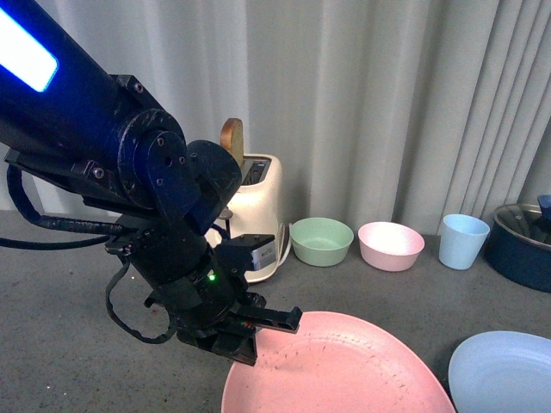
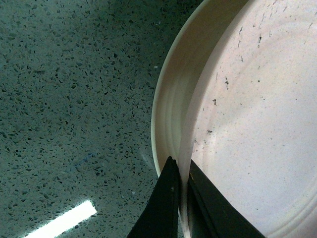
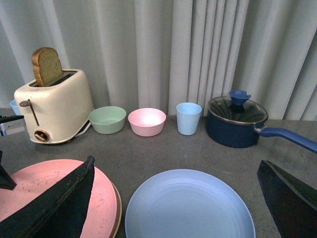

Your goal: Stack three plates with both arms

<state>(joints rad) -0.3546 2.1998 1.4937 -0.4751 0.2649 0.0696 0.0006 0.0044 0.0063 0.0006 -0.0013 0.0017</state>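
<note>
Clenched at the left end effector (image 1: 274, 331) on the rim of the pink plate (image 1: 344, 370), with one black finger (image 2: 166, 208) on each side of the edge. Under that plate, showing as a pale band just outside the grasped rim, the cream-beige plate (image 2: 176, 89), on the speckled grey counter (image 1: 69, 344).

To the right of this end effector, just beside the pink plate but apart from it, the light blue plate (image 3: 188, 208), flat on the counter. Near that plate, the right end effector (image 3: 174, 166), released, with its fingers spread wide and touching nothing.

Beyond the left end effector, against the curtain (image 1: 362, 103), a cream toaster (image 1: 258, 206) with a bread slice (image 1: 232, 138) standing in its slot. Rightward from there in a row: green bowl (image 1: 321, 239), pink bowl (image 1: 390, 245), light blue cup (image 1: 463, 241), then a dark blue lidded pot (image 3: 237, 124).
</note>
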